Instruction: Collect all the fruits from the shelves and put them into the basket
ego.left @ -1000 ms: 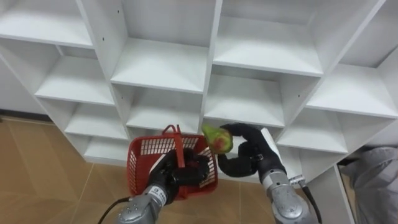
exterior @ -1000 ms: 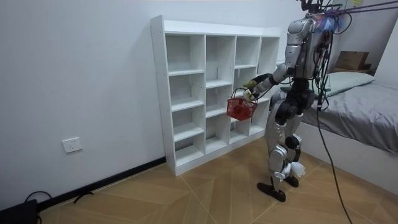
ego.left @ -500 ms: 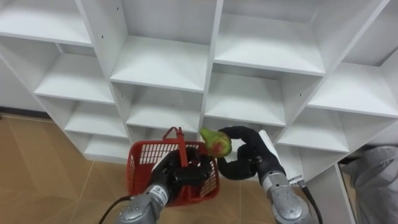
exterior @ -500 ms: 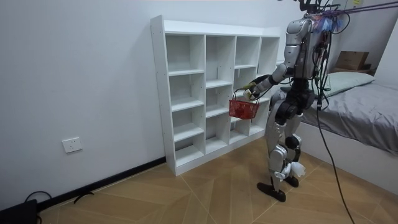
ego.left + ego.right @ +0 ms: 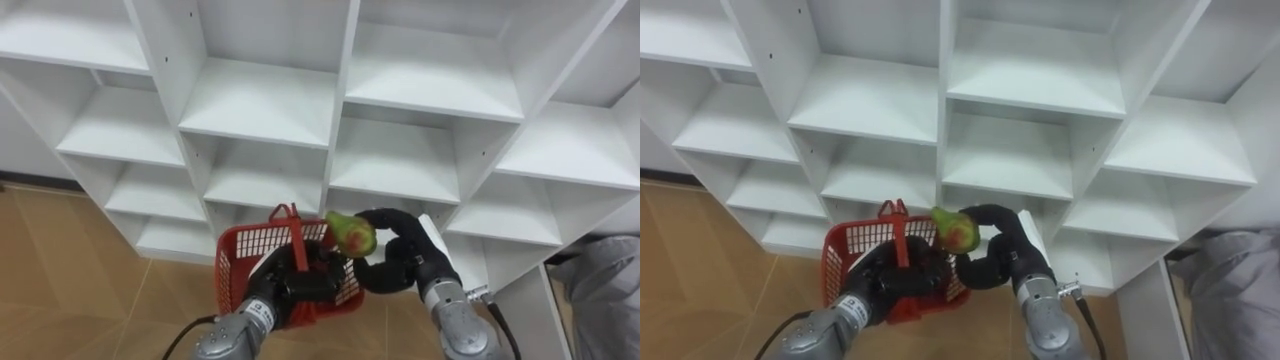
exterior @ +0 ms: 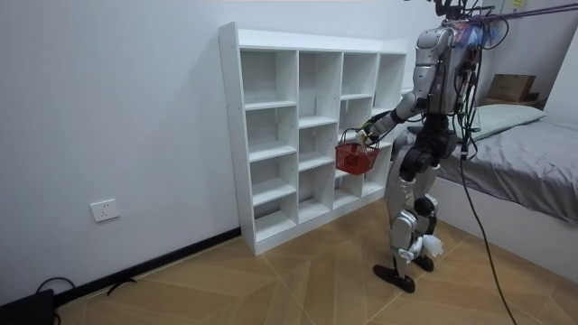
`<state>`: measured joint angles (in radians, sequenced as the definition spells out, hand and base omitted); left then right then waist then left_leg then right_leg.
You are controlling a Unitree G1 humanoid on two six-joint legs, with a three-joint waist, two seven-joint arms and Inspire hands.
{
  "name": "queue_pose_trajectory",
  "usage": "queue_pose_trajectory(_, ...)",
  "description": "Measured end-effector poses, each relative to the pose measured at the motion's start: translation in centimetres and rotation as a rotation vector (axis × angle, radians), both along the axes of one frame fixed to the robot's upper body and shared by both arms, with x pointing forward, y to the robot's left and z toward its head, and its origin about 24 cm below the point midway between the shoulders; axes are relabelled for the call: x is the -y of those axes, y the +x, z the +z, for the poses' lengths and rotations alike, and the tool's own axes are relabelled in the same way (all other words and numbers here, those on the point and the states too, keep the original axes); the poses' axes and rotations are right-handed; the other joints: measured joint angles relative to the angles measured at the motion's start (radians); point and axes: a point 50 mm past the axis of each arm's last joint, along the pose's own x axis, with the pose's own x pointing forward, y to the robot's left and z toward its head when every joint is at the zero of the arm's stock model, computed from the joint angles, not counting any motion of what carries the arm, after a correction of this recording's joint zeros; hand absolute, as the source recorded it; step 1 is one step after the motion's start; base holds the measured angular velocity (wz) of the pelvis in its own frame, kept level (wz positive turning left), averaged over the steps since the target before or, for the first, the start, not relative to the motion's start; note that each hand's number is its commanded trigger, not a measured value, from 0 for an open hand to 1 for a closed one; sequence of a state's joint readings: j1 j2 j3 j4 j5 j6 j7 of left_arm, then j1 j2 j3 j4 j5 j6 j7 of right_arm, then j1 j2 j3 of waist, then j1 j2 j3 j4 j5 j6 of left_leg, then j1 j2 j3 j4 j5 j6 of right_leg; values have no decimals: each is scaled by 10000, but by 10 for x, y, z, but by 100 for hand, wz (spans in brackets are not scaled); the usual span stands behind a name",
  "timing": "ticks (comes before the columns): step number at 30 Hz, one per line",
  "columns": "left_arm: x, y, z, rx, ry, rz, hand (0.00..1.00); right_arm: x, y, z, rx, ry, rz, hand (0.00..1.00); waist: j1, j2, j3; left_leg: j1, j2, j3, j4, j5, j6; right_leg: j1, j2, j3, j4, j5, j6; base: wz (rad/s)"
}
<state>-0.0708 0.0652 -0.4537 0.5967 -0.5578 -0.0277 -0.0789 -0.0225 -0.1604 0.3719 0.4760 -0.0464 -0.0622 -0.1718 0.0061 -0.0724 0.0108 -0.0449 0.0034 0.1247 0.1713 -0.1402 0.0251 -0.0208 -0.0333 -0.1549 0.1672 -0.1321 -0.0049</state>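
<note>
The robot's right hand (image 5: 398,265) has its black fingers curled round a green, red-blushed pear-shaped fruit (image 5: 352,234) and holds it just above the right-hand rim of a red plastic mesh basket (image 5: 247,252). The left hand (image 5: 288,287) is closed about that basket's upright handle (image 5: 294,232) and carries it in front of the white closet of open shelves (image 5: 270,105). I'd judge the step in hand is dropping the fruit in. The next move calls for bringing it a little further over the opening, then loosening the fingers so it lands inside, not on the rim.

Grey bed (image 6: 533,162) stands on wooden floor (image 6: 298,280).
</note>
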Motion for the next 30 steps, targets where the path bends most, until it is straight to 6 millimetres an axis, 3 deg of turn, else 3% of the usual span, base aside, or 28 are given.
queue_pose_trajectory(7,3,-1,1,4,-79,-314,100,2,-2,-5,-297,-124,-77,100,9,-30,9,-58,-3,-70,58,0,-1,1,-6,-111,4,-1,-2,3)
queue_pose_trajectory(18,12,6,19,878,-769,-1095,100,2,-8,-14,-879,-297,75,100,201,-109,22,-140,-3,-164,155,0,-1,-17,-11,-204,24,-4,-7,2)
queue_pose_trajectory(30,14,4,19,917,-894,-1420,100,7,-6,-18,-1082,-630,66,100,271,-101,20,-296,-11,-278,207,1,-2,-70,-34,-380,11,-10,-17,3)
